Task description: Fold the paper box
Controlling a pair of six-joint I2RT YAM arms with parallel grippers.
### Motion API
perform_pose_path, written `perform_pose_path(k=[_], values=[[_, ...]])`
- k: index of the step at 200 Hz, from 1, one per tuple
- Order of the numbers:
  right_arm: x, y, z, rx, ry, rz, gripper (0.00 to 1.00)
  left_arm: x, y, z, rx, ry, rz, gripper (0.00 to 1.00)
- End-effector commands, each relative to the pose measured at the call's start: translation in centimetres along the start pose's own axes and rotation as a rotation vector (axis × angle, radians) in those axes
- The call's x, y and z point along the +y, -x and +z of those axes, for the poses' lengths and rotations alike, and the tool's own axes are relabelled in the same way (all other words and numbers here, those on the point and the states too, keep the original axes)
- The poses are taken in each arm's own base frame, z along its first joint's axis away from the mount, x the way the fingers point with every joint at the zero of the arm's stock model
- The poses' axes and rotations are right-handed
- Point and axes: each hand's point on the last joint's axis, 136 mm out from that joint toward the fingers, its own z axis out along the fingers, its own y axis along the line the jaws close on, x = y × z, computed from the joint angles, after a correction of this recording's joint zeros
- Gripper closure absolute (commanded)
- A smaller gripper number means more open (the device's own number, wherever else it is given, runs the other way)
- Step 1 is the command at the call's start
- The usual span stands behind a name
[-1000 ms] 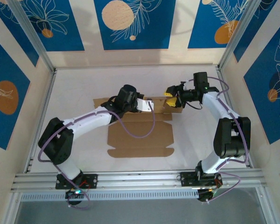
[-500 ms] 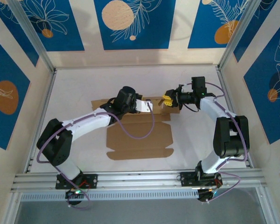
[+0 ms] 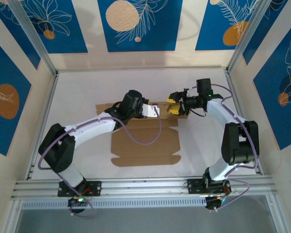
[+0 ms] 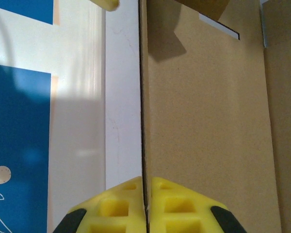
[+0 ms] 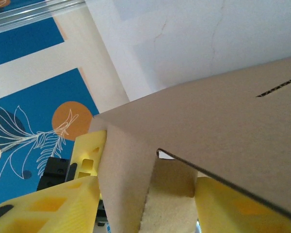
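The paper box (image 3: 145, 141) is a brown cardboard sheet lying flat mid-table, with its back panel (image 3: 162, 108) lifted upright. My left gripper (image 3: 153, 110) is shut on that panel's top edge. In the left wrist view its yellow fingers (image 4: 116, 211) pinch the thin edge, and the panel (image 4: 208, 121) runs away from them. My right gripper (image 3: 175, 105) is at the panel's right end. In the right wrist view its jaws (image 5: 145, 208) stand apart, with a folded corner flap (image 5: 131, 184) of the box between the two yellow fingers (image 5: 53, 208).
The table (image 3: 87, 87) is white, walled by blue patterned panels (image 3: 136, 24). An aluminium rail (image 3: 145, 187) runs along the near edge by the arm bases. A purple cable (image 3: 145, 138) from the left arm loops over the flat sheet.
My right gripper has slid a little left along the raised panel toward the left gripper, and its jaws now stand wider round the corner flap. The left gripper has kept its grip and place.
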Motion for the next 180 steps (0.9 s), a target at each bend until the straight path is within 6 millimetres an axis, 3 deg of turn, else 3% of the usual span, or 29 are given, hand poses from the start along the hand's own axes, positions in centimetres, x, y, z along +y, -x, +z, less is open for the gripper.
perform_pose_path(k=[1,32,68,92,109,126,143,162,180], values=[[1.0,-1.2,0.0,0.035,0.027,-0.007,0.51,-0.2,1.0,0.2,-0.015,-0.021,-0.012,1.0],[1.9,-1.4,0.5,0.052,0.066,-0.005,0.64,-0.7,1.1,0.2,-0.015,-0.031,-0.006,1.0],[1.5,-1.1,0.8,0.046,0.073,0.019,0.83,-0.9,1.2,0.1,-0.02,-0.036,-0.002,1.0],[1.5,-1.0,0.9,0.046,0.074,0.025,0.86,-1.0,1.3,0.0,-0.021,-0.039,0.0,1.0],[1.7,-1.0,0.7,0.043,0.073,0.009,0.79,-0.9,1.3,0.0,-0.019,-0.036,0.0,1.0],[1.7,-0.5,-0.6,-0.016,0.009,-0.048,0.52,-1.0,1.0,0.0,-0.006,-0.042,0.003,1.0],[0.6,0.2,-3.5,-0.176,-0.17,-0.165,0.39,-1.0,0.7,0.2,0.013,-0.048,0.005,1.0],[-0.7,-0.1,-6.0,-0.289,-0.26,-0.237,0.37,-1.2,0.1,0.7,0.042,-0.062,-0.005,1.0],[-2.9,-0.2,-8.0,-0.391,-0.351,-0.269,0.43,-1.2,-0.4,1.1,0.057,-0.079,-0.02,1.0]])
